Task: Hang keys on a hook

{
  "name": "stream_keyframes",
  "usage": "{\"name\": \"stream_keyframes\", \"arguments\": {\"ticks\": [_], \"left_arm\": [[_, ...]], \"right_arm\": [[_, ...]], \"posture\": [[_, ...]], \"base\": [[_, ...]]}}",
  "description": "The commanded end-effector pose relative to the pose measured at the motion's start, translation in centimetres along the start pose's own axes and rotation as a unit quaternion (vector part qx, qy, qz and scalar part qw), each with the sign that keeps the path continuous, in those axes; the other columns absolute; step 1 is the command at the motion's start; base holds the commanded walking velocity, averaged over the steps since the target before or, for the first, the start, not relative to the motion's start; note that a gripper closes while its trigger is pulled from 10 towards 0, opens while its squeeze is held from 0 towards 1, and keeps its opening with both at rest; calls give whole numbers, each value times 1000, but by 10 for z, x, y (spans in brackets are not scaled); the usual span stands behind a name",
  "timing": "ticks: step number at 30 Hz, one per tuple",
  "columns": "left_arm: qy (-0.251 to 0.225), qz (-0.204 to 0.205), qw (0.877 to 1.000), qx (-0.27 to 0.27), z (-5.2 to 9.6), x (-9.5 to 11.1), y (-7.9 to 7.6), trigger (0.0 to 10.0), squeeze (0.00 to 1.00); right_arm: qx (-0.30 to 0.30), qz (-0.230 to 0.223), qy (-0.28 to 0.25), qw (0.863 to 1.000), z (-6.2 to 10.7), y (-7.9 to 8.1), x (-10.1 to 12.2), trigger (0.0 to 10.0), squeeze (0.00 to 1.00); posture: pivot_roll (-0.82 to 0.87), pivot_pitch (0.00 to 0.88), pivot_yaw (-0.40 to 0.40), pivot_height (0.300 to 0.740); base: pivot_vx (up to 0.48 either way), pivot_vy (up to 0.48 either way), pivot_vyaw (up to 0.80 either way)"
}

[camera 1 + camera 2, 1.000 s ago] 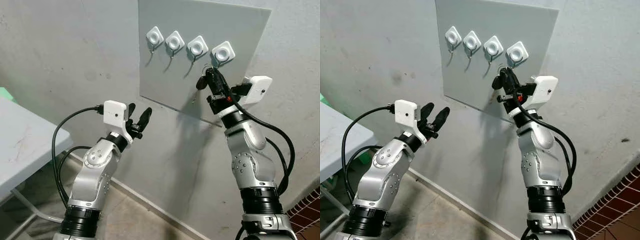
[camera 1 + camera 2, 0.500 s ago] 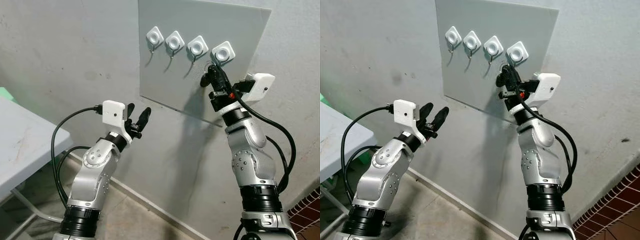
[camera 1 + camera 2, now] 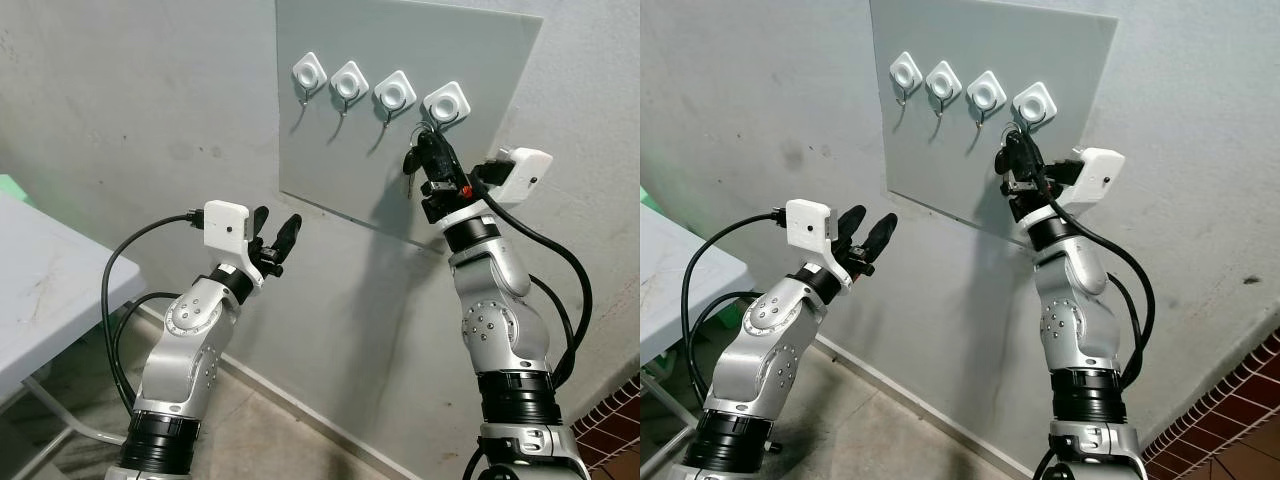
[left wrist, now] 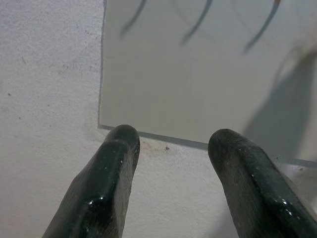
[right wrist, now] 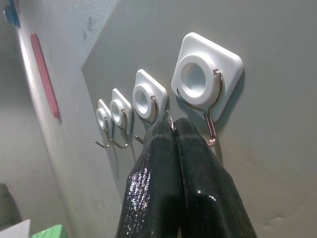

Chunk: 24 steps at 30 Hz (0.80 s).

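Right gripper (image 3: 423, 150) jaws squeeze the keys (image 3: 411, 163) just under the far-right hook (image 5: 210, 111); left gripper (image 3: 278, 232) jaws apart. No writing shows.

My right gripper (image 5: 174, 130) has its fingers pressed flat together just under the nearest hook (image 5: 208, 111), and from my wrist they cover whatever they pinch — only a sliver of key ring (image 5: 169, 117) peeks above the tips. From my head, the keys (image 3: 411, 163) are a small dark cluster, too small to separate one from another. I cannot tell whether the ring touches the hook wire. The grey table (image 3: 40, 290) is cut off at the picture's edge.
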<state>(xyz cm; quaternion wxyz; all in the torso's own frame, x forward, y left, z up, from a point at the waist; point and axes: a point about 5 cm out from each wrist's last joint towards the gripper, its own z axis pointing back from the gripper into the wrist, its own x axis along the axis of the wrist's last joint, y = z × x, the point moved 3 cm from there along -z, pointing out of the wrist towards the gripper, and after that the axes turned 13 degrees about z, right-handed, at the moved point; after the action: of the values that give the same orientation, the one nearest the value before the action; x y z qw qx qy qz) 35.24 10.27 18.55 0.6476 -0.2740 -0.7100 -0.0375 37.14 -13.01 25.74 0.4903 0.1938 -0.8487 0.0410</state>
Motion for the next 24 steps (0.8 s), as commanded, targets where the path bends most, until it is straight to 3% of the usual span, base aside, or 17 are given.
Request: {"name": "stream_keyframes", "arguments": {"ticks": [1, 14, 18, 24], "left_arm": [[-9, -4, 1000, -6, -2, 7, -3, 10000, 0], [-9, -4, 1000, -6, -2, 7, -3, 10000, 0], [-10, -4, 1000, -5, -2, 8, -3, 10000, 0], [-9, -4, 1000, -6, -2, 8, -4, 10000, 0]], "right_arm": [[-12, -12, -8, 1000, -2, -4, 5, 10000, 0], [-31, -49, -19, 998, -3, -10, 9, 10000, 0], [-45, -82, -27, 995, -2, -15, 10, 10000, 0], [-35, -80, -40, 995, -1, -14, 13, 10000, 0]], "posture": [[194, 0, -17, 740], [195, 0, -16, 740], [195, 0, -16, 740], [198, 0, -17, 740]], "base": [[0, 0, 0], [0, 0, 0], [0, 0, 0], [0, 0, 0]]}}
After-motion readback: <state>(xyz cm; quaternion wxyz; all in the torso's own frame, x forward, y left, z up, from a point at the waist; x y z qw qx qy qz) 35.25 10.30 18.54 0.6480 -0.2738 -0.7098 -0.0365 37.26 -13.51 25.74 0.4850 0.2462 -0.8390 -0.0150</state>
